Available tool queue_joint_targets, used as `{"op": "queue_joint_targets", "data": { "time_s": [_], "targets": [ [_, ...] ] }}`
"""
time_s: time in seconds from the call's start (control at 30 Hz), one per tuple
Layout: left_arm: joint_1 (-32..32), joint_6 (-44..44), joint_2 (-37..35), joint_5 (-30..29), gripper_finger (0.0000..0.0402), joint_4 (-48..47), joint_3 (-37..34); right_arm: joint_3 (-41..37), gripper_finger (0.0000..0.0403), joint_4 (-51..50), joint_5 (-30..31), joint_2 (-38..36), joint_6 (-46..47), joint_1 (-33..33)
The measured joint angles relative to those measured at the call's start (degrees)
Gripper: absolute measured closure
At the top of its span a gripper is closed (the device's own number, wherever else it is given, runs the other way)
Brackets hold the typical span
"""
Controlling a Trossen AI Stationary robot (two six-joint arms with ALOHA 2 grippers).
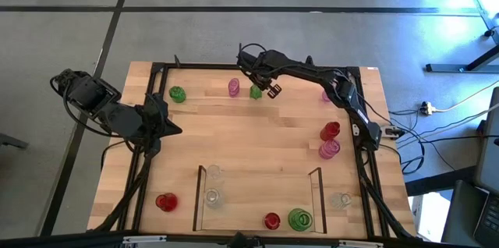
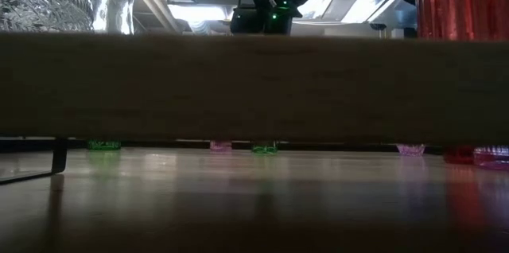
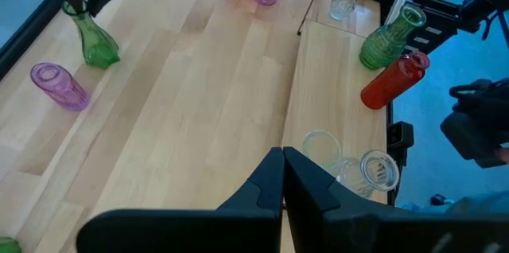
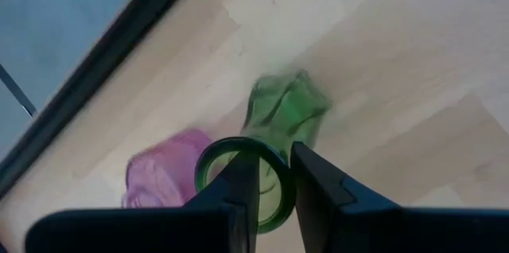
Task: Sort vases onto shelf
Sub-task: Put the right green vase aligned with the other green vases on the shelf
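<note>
Nearest the table's front edge, at about six o'clock in the overhead view, sits the shelf (image 1: 315, 189), a low dark-edged frame on the wooden table (image 1: 257, 135). Inside it stand two clear vases (image 1: 212, 196) at its seven o'clock side and, toward five o'clock, a small red vase (image 1: 271, 221) beside a wide green vase (image 1: 300, 219). Just outside it, another red vase (image 1: 166, 202) waits at the table's seven o'clock corner and a clear one (image 1: 340, 200) at five o'clock.

Farther back, the left gripper (image 1: 173, 129) idles at nine o'clock with its fingers pressed together on nothing. At three o'clock a red vase (image 1: 330, 130) and a pink one (image 1: 329, 150) stand touching or nearly so.

Farthest off, along the twelve o'clock edge, the right gripper (image 4: 274, 177) hangs over the narrow-necked green vase (image 4: 278, 130). The step in hand looks like the pick-up of this vase. In the right wrist view the fingers (image 4: 238, 189) straddle the rim of its mouth, one on each side, pinched on it or very nearly; the vase's foot seems to rest on the wood, with a pink vase (image 4: 163, 175) just beside it. A round green vase (image 1: 178, 94) stands well apart at eleven o'clock.

The next move, as I judge it, calls for a firm grip, a straight lift clear of the pink neighbour, then a carry toward six o'clock into an open column of the shelf.
</note>
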Motion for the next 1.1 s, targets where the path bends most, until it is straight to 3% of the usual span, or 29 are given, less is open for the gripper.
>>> {"op": "queue_joint_targets", "data": {
  "time_s": [0.2, 0.37, 0.6, 0.87, 1.1],
  "targets": [
    [0.0, 0.2, 0.0, 0.0, 0.0401, -0.1, 0.0, 0.0, 0.0346, -0.2, -0.4, 0.0, -1.6, 1.2],
    [0.0, 1.1, 0.0, 0.0, 0.0401, -0.2, 0.0, 0.0, 0.0391, -0.2, -1.3, 0.0, -5.7, 1.5],
    [0.0, 1.0, 0.0, 0.2, 0.0401, -0.1, 0.0, 0.0, 0.0396, -0.2, -2.7, -0.2, -11.4, 2.1],
    [0.0, 1.1, 0.0, 0.8, 0.0401, 0.0, 0.0, -0.3, 0.04, -7.5, -5.5, -2.2, -26.6, 5.4],
    [0.0, 1.5, 0.0, -0.3, 0.0401, 0.0, 0.0, -0.2, 0.0401, -11.5, -3.6, -8.9, -39.4, 10.3]
  ]
}}
